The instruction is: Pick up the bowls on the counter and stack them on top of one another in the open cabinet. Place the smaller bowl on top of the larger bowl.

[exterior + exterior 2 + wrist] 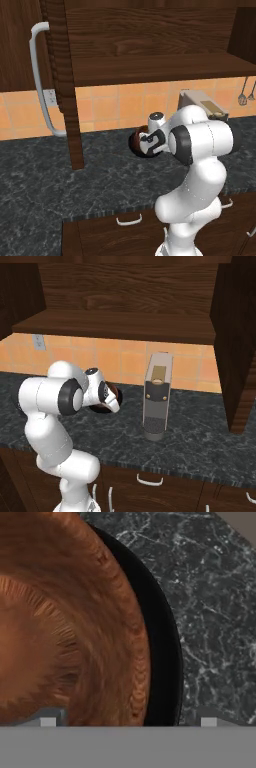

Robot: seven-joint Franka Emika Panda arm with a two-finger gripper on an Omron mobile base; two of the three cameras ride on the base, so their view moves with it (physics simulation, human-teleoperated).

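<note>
Smaller bowl (65,622) nested inside larger bowl (162,642), gripper (127,722) above.

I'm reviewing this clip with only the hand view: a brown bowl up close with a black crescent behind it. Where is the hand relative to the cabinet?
Observer: The gripper is low over the counter, well below the cabinet shelf.
Operator: Is the door open?
Observer: Yes. The door is swung out and shows edge-on in the left base view.
Operator: Is anything nearby?
Observer: A tall grey appliance stands on the counter beside the smaller bowl.
</note>
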